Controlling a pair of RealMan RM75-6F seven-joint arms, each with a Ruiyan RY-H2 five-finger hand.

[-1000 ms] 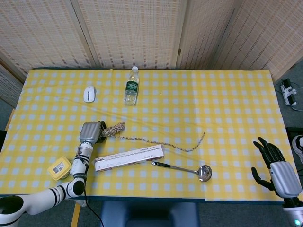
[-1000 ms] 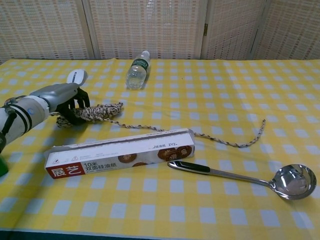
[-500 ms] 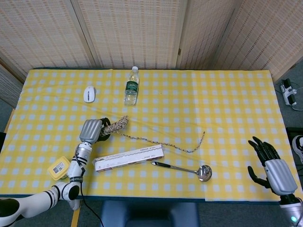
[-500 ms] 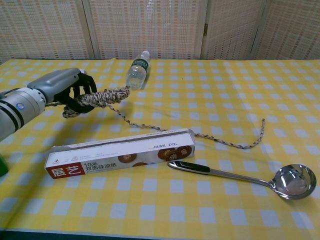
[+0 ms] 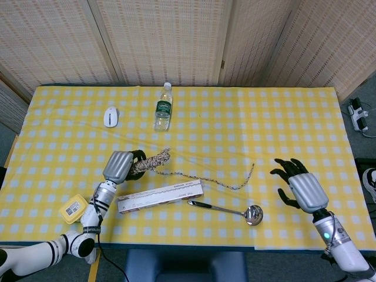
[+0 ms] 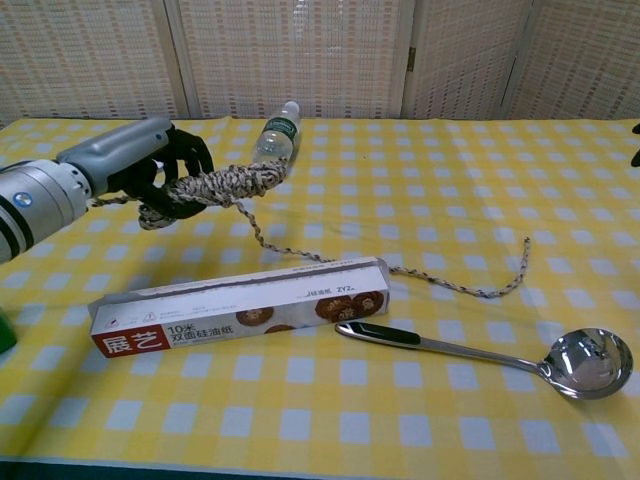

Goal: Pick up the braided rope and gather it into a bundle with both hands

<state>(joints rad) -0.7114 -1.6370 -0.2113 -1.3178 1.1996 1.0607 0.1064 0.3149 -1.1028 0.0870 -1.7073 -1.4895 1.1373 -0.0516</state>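
Nearest lies a spoon [image 6: 500, 352], then a long box [image 6: 238, 307] marked "10米". The right hand [image 5: 298, 187] hangs spread, holding nothing. The left hand [image 6: 150, 165] grips the rope [image 6: 225, 186], whose tail trails rightward on the surface [image 5: 235, 129]. Farthest, a green-labelled bottle [image 5: 163, 108].

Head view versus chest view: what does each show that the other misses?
Only the head view shows the right robot hand, fingers spread and holding nothing, over the table's right side, plus the yellow container near the front left edge and the mouse. Only the chest view shows the print on the box's front face. Both show the left robot hand gripping the bunched end of the braided rope, its tail trailing right across the tablecloth, along with the ladle and water bottle.
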